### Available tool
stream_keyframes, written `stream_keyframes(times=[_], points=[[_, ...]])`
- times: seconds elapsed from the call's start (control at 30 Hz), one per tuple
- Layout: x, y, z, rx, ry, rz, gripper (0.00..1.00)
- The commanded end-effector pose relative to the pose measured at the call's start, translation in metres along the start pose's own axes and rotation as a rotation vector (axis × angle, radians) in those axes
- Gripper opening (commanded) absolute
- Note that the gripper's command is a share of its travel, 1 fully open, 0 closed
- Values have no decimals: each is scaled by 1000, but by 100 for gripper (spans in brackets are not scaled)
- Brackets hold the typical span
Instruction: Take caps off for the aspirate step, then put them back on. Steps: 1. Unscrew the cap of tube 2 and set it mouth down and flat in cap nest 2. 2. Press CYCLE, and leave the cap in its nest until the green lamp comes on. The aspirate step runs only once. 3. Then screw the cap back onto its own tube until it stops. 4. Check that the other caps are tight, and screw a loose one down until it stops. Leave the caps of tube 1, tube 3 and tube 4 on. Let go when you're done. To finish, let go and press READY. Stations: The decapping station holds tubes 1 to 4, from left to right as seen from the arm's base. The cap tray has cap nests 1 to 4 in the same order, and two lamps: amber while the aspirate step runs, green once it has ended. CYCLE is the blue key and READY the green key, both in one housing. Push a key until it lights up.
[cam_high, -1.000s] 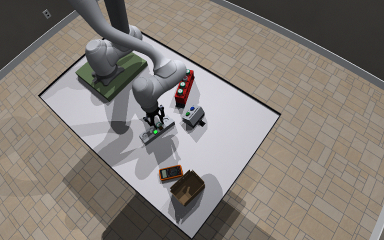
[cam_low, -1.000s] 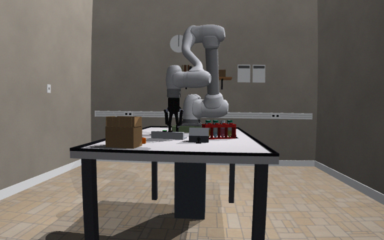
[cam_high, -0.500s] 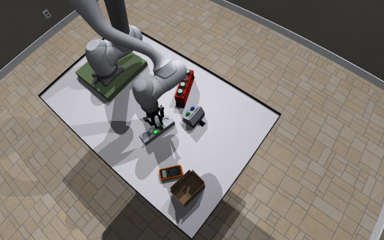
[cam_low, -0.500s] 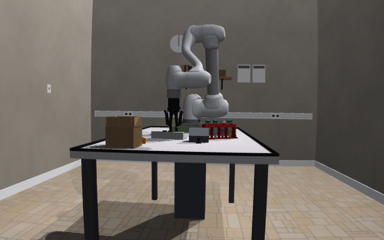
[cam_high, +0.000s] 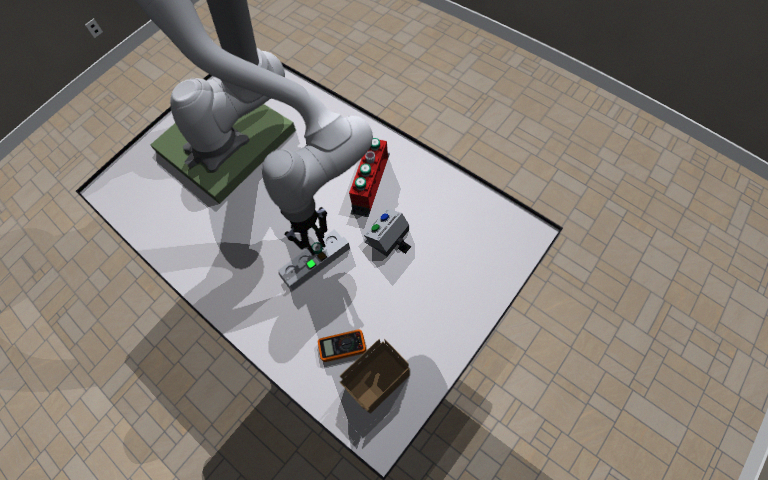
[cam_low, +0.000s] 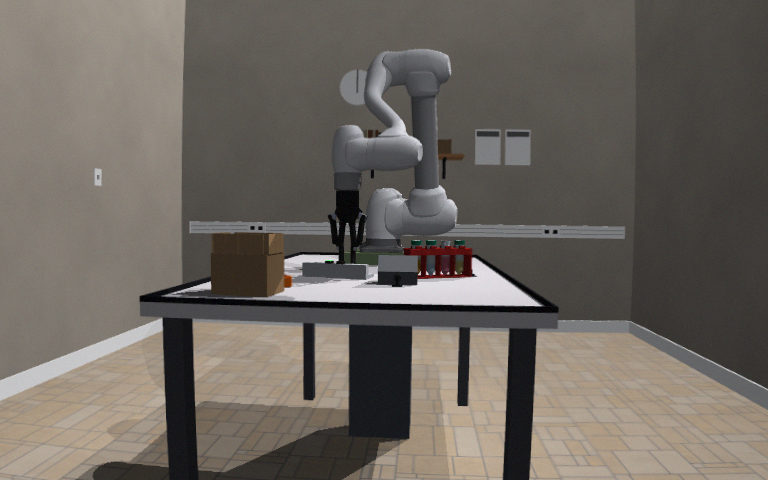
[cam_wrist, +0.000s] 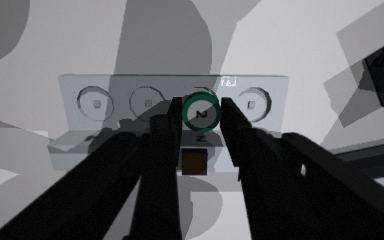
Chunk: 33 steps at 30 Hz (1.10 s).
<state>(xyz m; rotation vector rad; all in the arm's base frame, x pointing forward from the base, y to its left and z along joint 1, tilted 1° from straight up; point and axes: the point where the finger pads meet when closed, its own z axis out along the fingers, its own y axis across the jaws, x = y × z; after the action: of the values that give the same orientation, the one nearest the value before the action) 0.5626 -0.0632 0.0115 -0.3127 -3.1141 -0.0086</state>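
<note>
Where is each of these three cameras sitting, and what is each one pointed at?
Top: high overhead, looking down at the table; the whole arm shows.
Exterior: at table height, facing the back wall; the arm and end effector show.
Wrist: on the arm, looking down at the cap tray; only the black fingers show, either side of the green cap.
All three share the cap tray.
</note>
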Motion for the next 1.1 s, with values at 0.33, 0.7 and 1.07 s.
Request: stream_keyframes(times=[0.33, 0.7, 1.07], points=[[0, 0, -67, 0, -1, 0, 30], [0, 0, -117, 0, -1, 0, 30], [11, 30, -121, -1, -1, 303, 30]])
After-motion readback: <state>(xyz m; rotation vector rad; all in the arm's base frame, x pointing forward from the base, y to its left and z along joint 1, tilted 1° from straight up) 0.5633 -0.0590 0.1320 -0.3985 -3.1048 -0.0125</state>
